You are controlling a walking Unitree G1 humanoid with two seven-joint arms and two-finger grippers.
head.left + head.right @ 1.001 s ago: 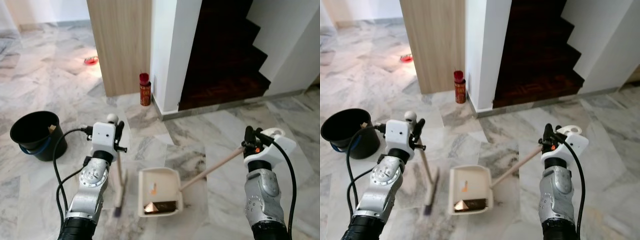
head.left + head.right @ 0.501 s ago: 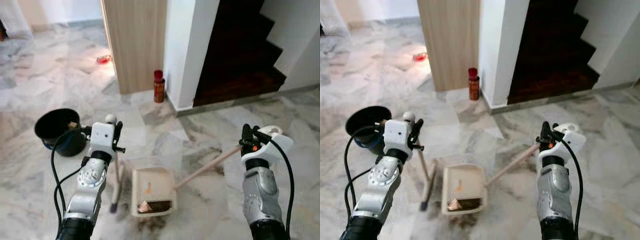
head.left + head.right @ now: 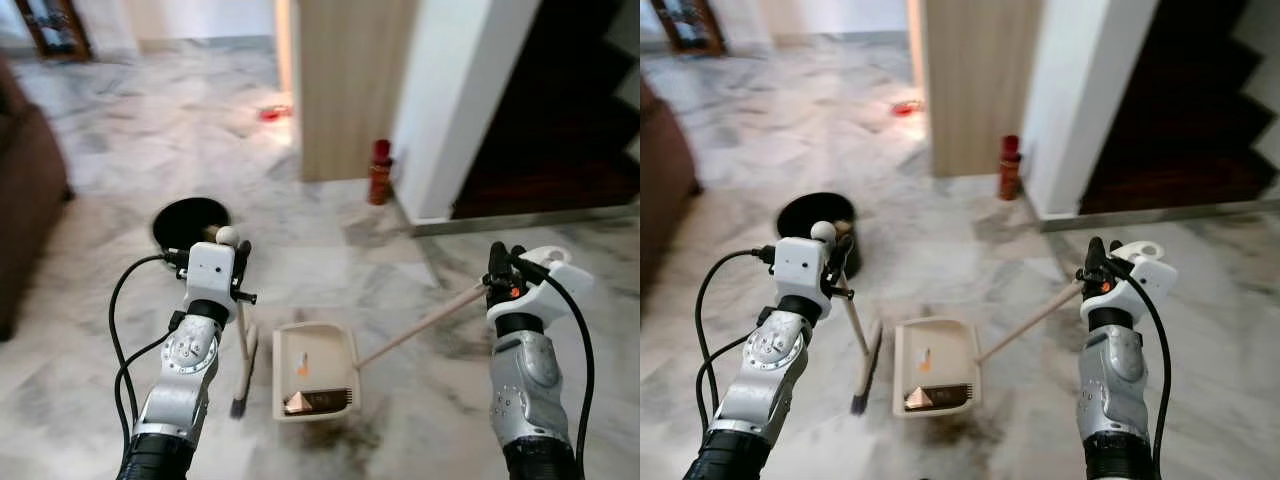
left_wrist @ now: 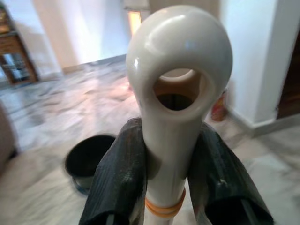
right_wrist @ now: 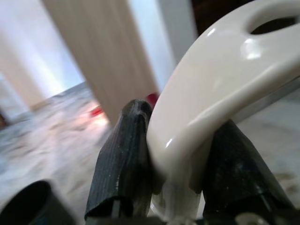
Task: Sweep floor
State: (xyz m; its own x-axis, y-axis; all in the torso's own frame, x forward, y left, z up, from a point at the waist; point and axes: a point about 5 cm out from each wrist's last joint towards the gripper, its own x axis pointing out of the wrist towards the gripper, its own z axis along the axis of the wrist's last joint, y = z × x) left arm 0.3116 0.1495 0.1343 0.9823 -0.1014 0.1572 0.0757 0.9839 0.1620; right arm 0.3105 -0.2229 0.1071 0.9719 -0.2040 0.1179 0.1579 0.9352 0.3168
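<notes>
- Marble floor (image 3: 330,250) in grey and white veining runs under everything, out to a wooden panel (image 3: 345,85) and a white wall pillar (image 3: 455,100) at its far side, with a dark staircase (image 3: 570,130) beyond the pillar.
- Brown sofa (image 3: 25,200) stands at the floor's far left edge.
- Black bucket (image 3: 188,220) sits on the floor ahead of the left arm, well apart from the dustpan.
- Cream dustpan (image 3: 313,368) is held just above the floor between the two arms, with a small heap of brownish debris (image 3: 300,402) at its near lip and an orange scrap (image 3: 303,366) further in; its long pale handle (image 3: 425,322) slants up to the right.
- Broom (image 3: 241,345) hangs just left of the dustpan, its dark bristle head (image 3: 239,405) just above the floor and its stick rising to the left arm.
- Left gripper (image 4: 168,173) is clamped on the broom's cream top, both black fingers (image 4: 119,178) pressed against the stick below its hanging loop (image 4: 178,89).
- Right gripper (image 5: 178,164) is clamped on the white looped end (image 5: 225,89) of the dustpan handle, a finger on each side.
- Red can (image 3: 379,172) stands on the floor against the foot of the pillar.
- Small red object (image 3: 270,113) lies far back on the floor; too blurred to identify.
</notes>
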